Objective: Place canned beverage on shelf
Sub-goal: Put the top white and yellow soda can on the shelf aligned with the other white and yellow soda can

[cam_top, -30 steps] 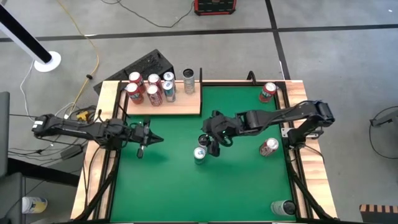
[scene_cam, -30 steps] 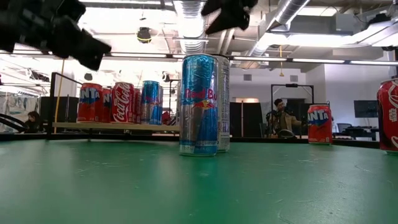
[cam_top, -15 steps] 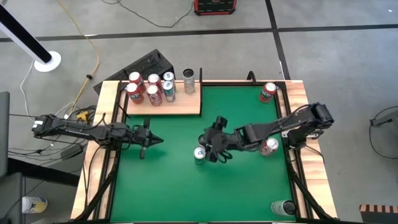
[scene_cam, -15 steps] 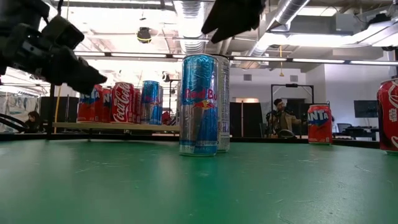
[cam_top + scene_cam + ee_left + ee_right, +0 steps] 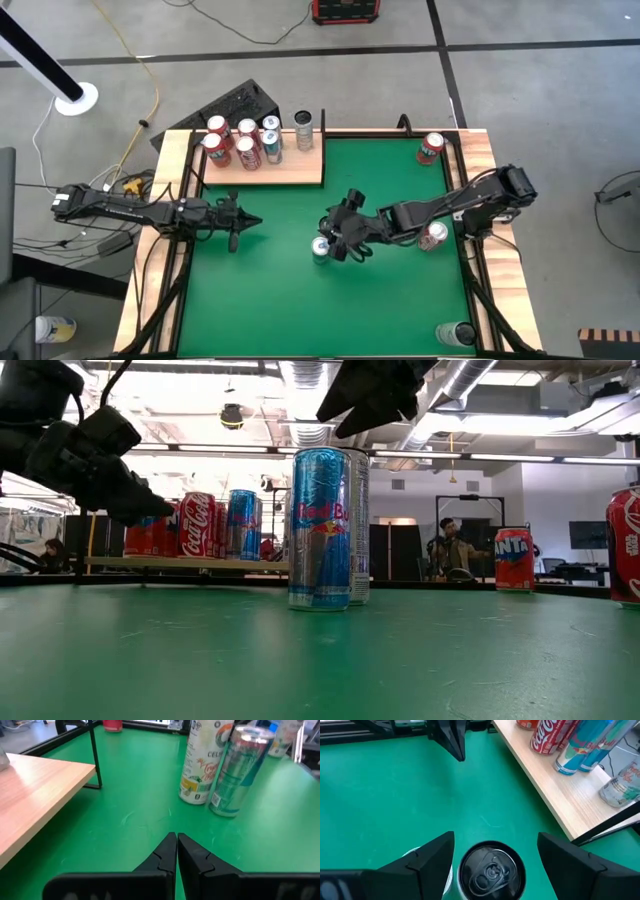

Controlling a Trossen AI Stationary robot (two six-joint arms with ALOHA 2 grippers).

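Observation:
Two tall cans stand together mid-table: a blue canned beverage [image 5: 320, 525] and a white one [image 5: 200, 765] beside it. My right gripper [image 5: 496, 836] hovers open just above them, one finger on each side of a dark can top [image 5: 492, 870] without touching it; in the high view it hides one of the cans [image 5: 320, 247]. The shelf [image 5: 290, 168], a pale-wood board at the table's far left, carries several cans. My left gripper [image 5: 176, 836] is shut and empty, low over the green felt at the table's left.
An orange can [image 5: 430, 148] stands at the far right corner and a red can [image 5: 432, 236] by the right edge, under my right arm. Another can [image 5: 455, 333] stands at the near right corner. Bare felt lies between the two cans and the shelf.
My right gripper has barely shifted, staying over the two cans, still open. My left gripper has dropped lower and rolled a little, staying shut. The cans have not moved.

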